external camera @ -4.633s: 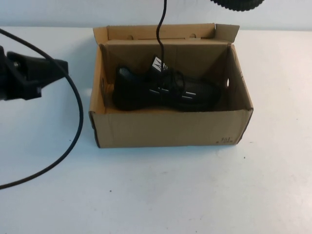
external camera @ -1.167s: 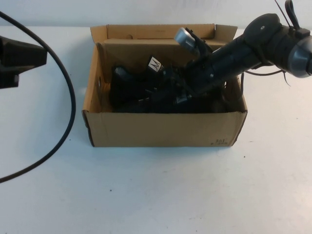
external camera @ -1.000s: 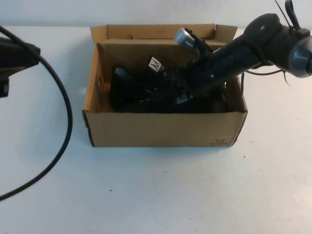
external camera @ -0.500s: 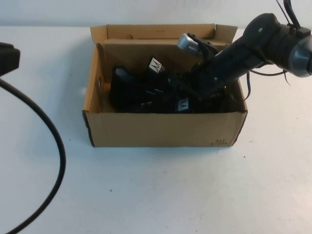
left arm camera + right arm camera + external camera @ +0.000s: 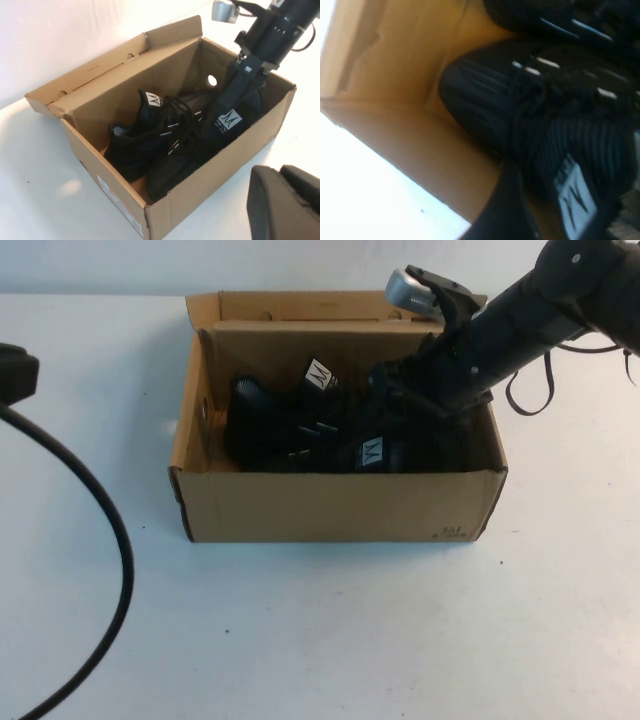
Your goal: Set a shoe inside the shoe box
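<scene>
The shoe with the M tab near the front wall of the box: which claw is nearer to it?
The right. The right claw is inside the shoe box, directly above the shoe. The left claw is outside the box, away to its left, over the table.

lab bench, bare white table [image 5: 320, 630] (plain pale wall [image 5: 60, 35])

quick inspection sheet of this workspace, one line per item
surface: white table, bare in front of the box
job's things: shoe lies inside the shoe box, against its front wall; lid flap open
clutter: second shoe in the box behind it
grippers: right gripper over the box's right end, above the shoe; left gripper off to the box's left, shut
cables: black cable loops across the table's left
surroundings: pale wall behind
</scene>
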### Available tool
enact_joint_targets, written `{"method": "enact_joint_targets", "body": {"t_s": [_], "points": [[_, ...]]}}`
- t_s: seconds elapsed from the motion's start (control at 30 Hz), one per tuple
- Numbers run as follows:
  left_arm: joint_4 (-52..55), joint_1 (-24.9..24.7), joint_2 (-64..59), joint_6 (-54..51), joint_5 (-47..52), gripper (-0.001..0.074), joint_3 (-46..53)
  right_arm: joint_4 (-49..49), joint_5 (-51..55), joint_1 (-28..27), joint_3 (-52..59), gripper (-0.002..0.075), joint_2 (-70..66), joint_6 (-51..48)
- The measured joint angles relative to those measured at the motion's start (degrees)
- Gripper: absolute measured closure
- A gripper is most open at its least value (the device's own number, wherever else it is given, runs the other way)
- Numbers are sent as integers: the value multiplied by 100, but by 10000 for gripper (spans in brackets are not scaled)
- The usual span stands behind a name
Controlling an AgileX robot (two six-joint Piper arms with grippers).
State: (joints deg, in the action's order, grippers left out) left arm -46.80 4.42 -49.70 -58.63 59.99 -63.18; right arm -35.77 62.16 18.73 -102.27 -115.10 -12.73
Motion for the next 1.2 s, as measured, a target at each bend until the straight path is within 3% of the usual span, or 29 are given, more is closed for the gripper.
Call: {"method": "enact_joint_targets", "body": {"t_s": [0.33, 0.47, 0.6, 0.7, 0.9, 1.2], "points": [[21, -11, 221, -10, 428, 736, 0, 392, 66, 0, 0, 237, 477, 39], [204, -210, 662, -10, 642, 736, 0, 413, 66, 0, 0, 369, 864, 39], [737, -466, 1280, 296, 950, 736, 0, 423, 66, 0, 0, 603, 1321, 39], [1190, -604, 1754, 658, 1133, 736, 0, 434, 66, 0, 0, 702, 1728, 39], [1746, -626, 2293, 1243, 1000, 736, 76, 434, 66, 0, 0, 737, 2683, -256], [1690, -626, 1754, 2118, -941, 736, 1620, 425, -330, 0, 243, 741, 4435, -1216]]}}
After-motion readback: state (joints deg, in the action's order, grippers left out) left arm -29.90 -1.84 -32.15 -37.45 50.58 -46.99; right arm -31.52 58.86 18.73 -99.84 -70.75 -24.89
